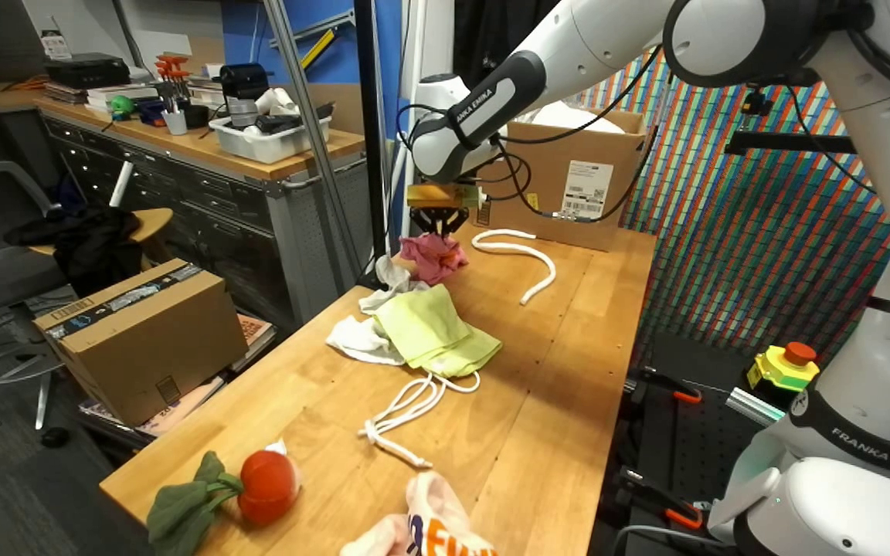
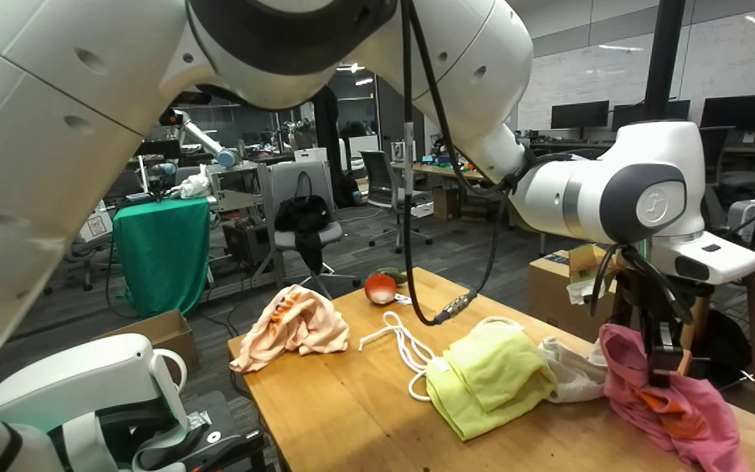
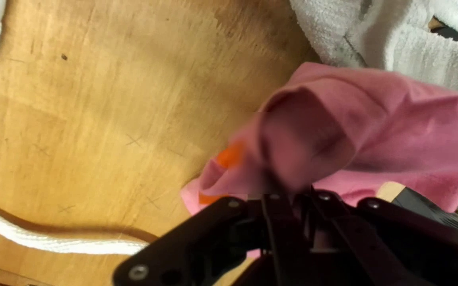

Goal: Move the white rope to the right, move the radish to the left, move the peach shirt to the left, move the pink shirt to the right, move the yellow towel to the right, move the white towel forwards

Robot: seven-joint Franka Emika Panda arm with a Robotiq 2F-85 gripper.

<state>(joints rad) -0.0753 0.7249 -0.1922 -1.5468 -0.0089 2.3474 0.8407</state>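
Cardboard box (image 1: 545, 185) stands on one end of the desk (image 1: 576, 347) in an exterior view, and a black post (image 1: 371, 116) rises beside that stretch of the edge, near the pink shirt (image 1: 433, 260). Just beside the shirt lies the crumpled white towel (image 2: 567, 372); on the opposite side, with bare desk between, curves the white rope (image 1: 522, 249). The folded yellow towel (image 2: 492, 383) covers part of the white towel, and a knotted white cord (image 1: 374, 429) trails from its edge. Well apart, toward the opposite end, sit the radish (image 1: 267, 488) and the peach shirt (image 2: 302, 324); the radish points leaf-end away from that shirt, which is bunched at a corner.

The hand (image 1: 439, 232) points straight down and is clenched on the pink shirt, gathered cloth between its jaws. In the wrist view the shirt's long axis slants from lower left to upper right, the fabric gaping open ahead of the jaws, with an orange patch (image 3: 229, 154) toward the lower end. In an exterior view the pink shirt (image 2: 698, 403) slopes down toward the lower right, close by the desk's edge. Whether its underside touches the desk, I cannot tell.
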